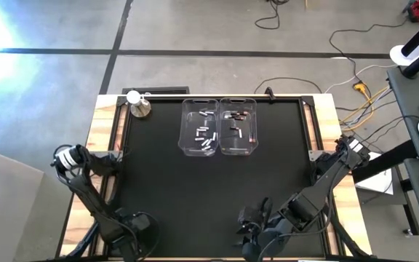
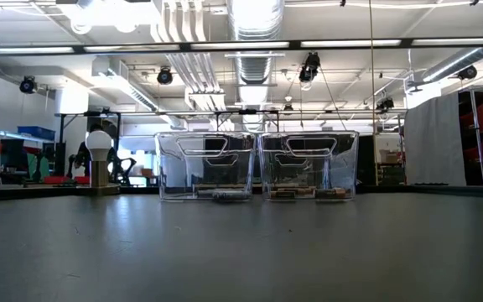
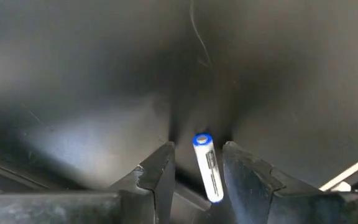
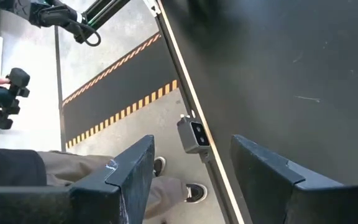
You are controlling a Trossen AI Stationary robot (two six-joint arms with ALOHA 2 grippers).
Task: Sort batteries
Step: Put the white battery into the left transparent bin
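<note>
At the black table's (image 1: 158,182) far left corner stands a silver round-topped metal knob with a white ball (image 1: 138,104). Right of it, two clear plastic bins sit side by side: the left bin (image 1: 199,127) holds silvery-white batteries (image 1: 206,135), the right bin (image 1: 238,126) dark ones (image 1: 234,128). The left gripper (image 3: 197,171), at the near edge, is open, with a white blue-capped battery (image 3: 207,167) between its fingers (image 3: 160,171). The right gripper (image 4: 191,168) hangs open, empty, over the near edge above a person's shoes (image 4: 194,191).
</note>
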